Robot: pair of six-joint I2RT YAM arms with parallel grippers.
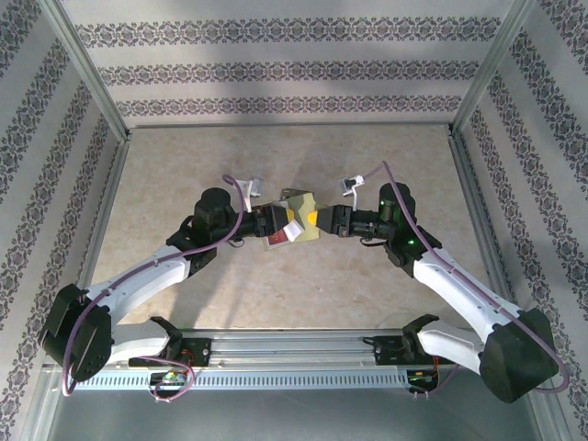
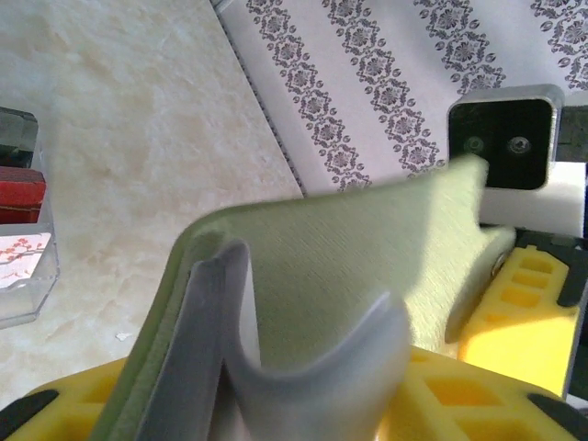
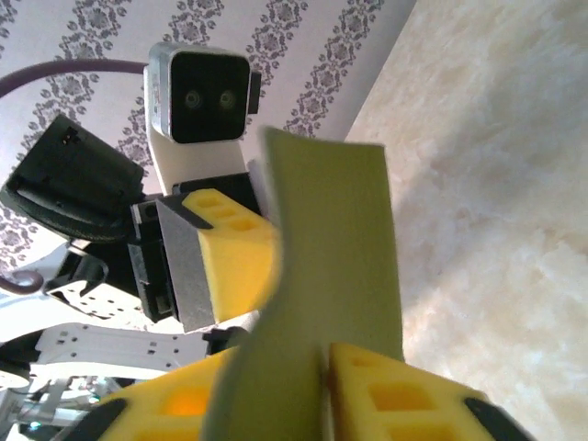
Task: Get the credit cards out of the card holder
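The olive-green card holder (image 1: 303,219) hangs above the middle of the table between both grippers. My left gripper (image 1: 278,223) is closing on its left side. In the left wrist view the card holder (image 2: 349,257) gapes open, and its grey inner pockets (image 2: 312,367) bulge between the yellow fingers (image 2: 64,409). My right gripper (image 1: 323,220) stands at the other side. Its yellow fingers (image 3: 423,395) flank one olive flap (image 3: 340,239), with a thin dark gap beside it. The credit cards are hidden inside the pockets.
A clear plastic tray (image 2: 23,230) with red and white contents lies on the table below and left of the left gripper, seen in the top view as the tray (image 1: 274,242). Patterned walls close in the table on three sides.
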